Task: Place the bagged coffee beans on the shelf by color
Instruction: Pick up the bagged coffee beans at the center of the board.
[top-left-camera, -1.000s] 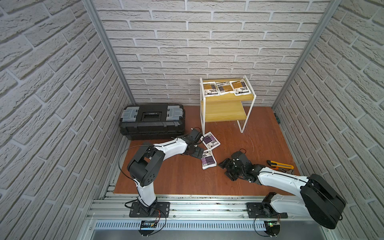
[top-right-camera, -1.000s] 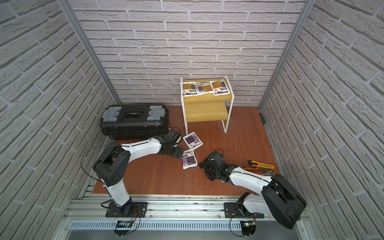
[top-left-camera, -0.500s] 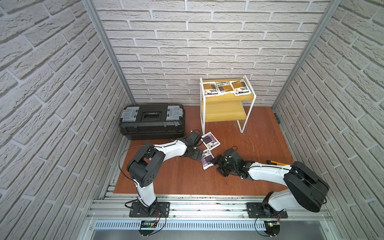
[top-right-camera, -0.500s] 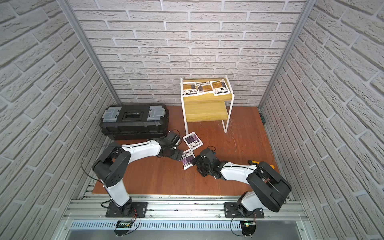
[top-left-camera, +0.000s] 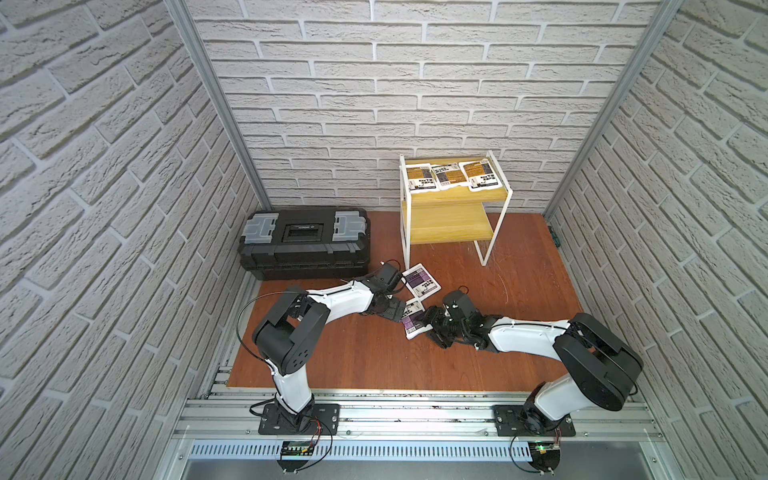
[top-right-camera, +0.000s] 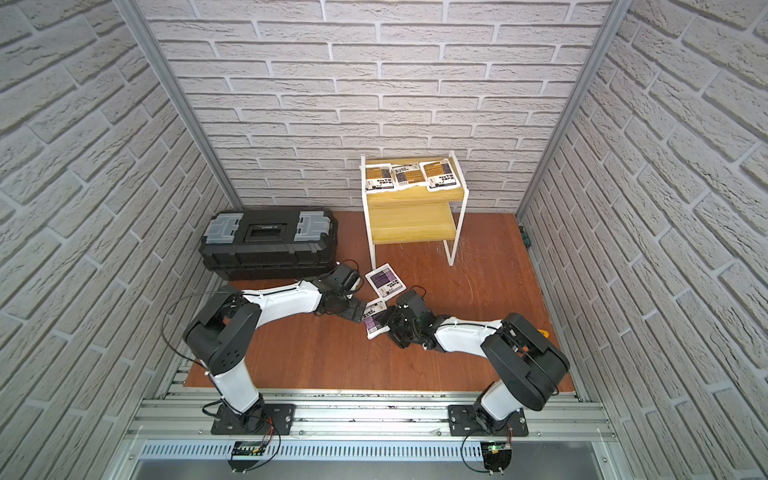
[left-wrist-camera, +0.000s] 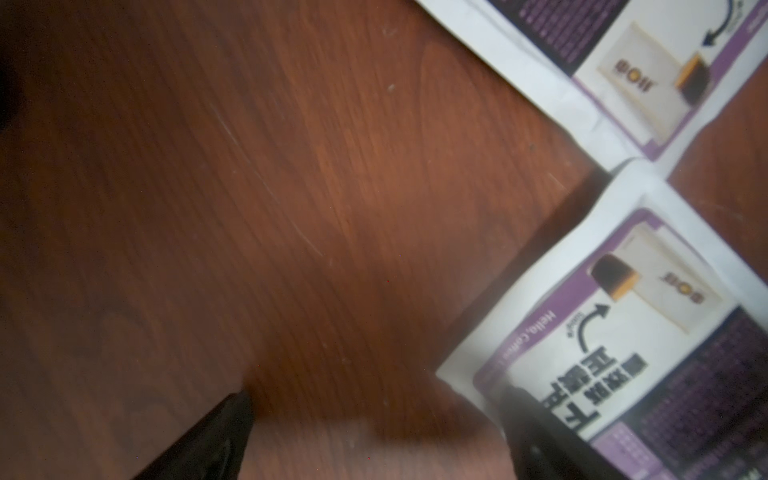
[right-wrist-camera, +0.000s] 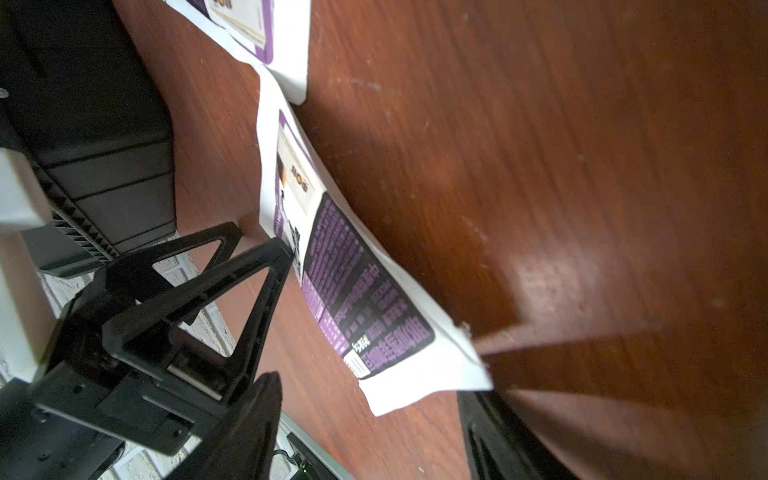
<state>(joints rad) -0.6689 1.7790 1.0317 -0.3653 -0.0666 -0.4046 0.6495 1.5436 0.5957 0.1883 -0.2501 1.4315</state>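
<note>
Both top views, shelf: the shelf (top-left-camera: 496, 232) stands at the tabletop's (top-left-camera: 528, 299) far edge. Three orange pouches (top-left-camera: 451, 176) fill its upper board; the lower board is bare.
Both top views, purple pair: both lie flat mid-tabletop. The far purple pouch (top-left-camera: 421, 282) lies toward the shelf. The near purple pouch (top-left-camera: 411, 323) sits between the left gripper (top-left-camera: 397, 312) and the right gripper (top-left-camera: 430, 327).
Left wrist, pincer: the left gripper (left-wrist-camera: 374, 440) is spread wide with nothing between its jaws. One fingertip (left-wrist-camera: 536, 432) lies over a corner of the near purple pouch (left-wrist-camera: 623, 332).
Right wrist, pincer: the right gripper (right-wrist-camera: 374, 444) is spread wide. The end of the near purple pouch (right-wrist-camera: 353, 291) lies between its jaws, unclamped.
Risk: two pincers crowd one pouch. Fingers may clash, or the flat pouch may skid from a closing jaw.
Room: the toolbox (top-left-camera: 303, 245) hems the far left corner. Bare board toward the right edge leaves an open run to the lower board.
</note>
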